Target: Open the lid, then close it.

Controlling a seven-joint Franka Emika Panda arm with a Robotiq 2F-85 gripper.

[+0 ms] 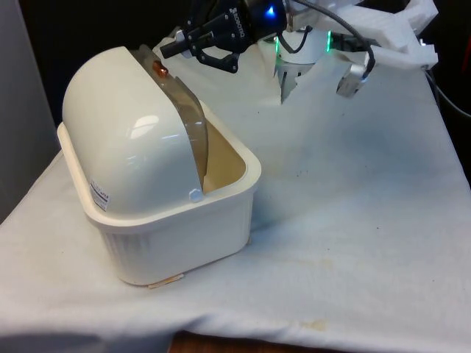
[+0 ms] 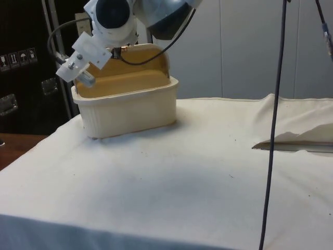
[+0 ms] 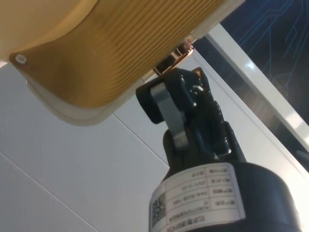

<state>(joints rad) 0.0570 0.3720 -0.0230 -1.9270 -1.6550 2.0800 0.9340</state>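
A cream bread box (image 1: 176, 220) stands at the front view's left, with its domed back (image 1: 121, 132) towards that camera. Its amber see-through roll lid (image 1: 193, 129) is rolled up, so the box mouth is open. A small copper handle (image 1: 159, 69) sits on the lid's upper edge. My black gripper (image 1: 168, 48) hangs just above and beyond that handle, shut, with nothing between its fingers. The wrist view has the gripper (image 3: 176, 84) just short of the copper handle (image 3: 174, 55) under the ribbed lid (image 3: 111, 43). From the side, the lid (image 2: 143, 62) stands raised over the box (image 2: 130, 107).
White cloth (image 1: 353, 220) covers the table, with open room at the front view's right of the box. The cloth is rumpled and folded (image 2: 291, 130) near the robot's base. A black cable (image 2: 273, 125) hangs down in the side view.
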